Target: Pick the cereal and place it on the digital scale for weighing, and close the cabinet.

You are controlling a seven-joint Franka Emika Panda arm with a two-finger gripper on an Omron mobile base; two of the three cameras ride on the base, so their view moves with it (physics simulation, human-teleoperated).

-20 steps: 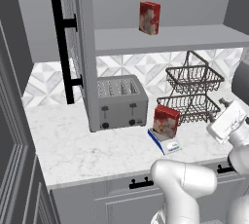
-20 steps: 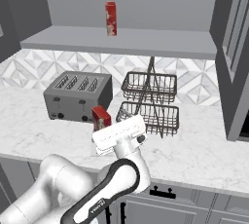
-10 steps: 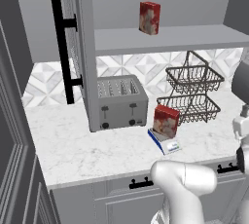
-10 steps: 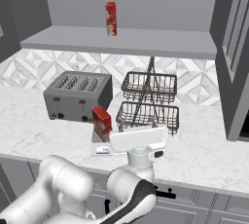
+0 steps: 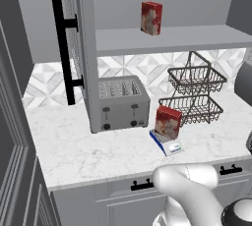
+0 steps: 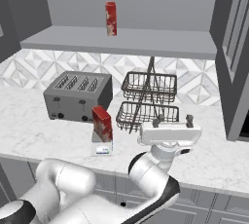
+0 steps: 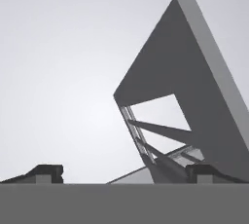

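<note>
The cereal (image 5: 168, 121) (image 6: 102, 122), a small red box, stands upright on the digital scale (image 5: 167, 147) (image 6: 101, 149) on the counter in front of the wire baskets. My gripper (image 6: 173, 119) is to the right of it, apart from the box, fingers pointing up, open and empty. In the hand view the gripper (image 7: 125, 174) looks up at the cabinet's open right door (image 7: 194, 96) with its barred pane. The cabinet's left door (image 5: 74, 48) also stands open, and the right door (image 6: 238, 57) shows at the right edge.
A look-alike red box (image 5: 151, 17) (image 6: 111, 18) stands on the cabinet shelf (image 6: 121, 40). A grey toaster (image 5: 123, 103) (image 6: 78, 96) sits left of the scale. A two-tier wire basket stand (image 5: 194, 92) (image 6: 148, 99) is behind my hand. Base drawers run below the counter edge.
My hand has swung right, away from the cereal, and turned its fingers upward. The cereal has stayed on the scale. The jaws have stayed open.
</note>
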